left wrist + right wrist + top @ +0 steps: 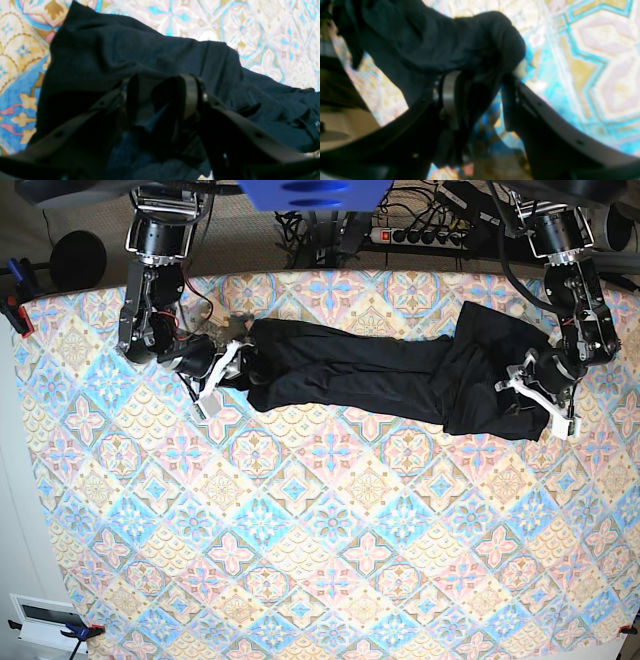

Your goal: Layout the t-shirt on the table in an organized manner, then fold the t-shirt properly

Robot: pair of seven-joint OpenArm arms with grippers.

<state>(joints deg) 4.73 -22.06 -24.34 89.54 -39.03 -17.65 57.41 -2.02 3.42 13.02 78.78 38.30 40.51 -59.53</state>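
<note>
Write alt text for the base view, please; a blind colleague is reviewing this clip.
Seen from above, a black t-shirt lies stretched in a long bunched band across the far part of a pastel tile-patterned table. The right gripper is at one end and the left gripper over the other, each part open and holding nothing yet.

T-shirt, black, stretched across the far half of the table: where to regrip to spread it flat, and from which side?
The plain black fabric t-shirt lies as a bunched horizontal band on the pastel tile-patterned table. Probably best: pinch the band's near long edge close to each end, coming from the near side, and pull toward the front. The left gripper and right gripper already sit at the ends.
</note>
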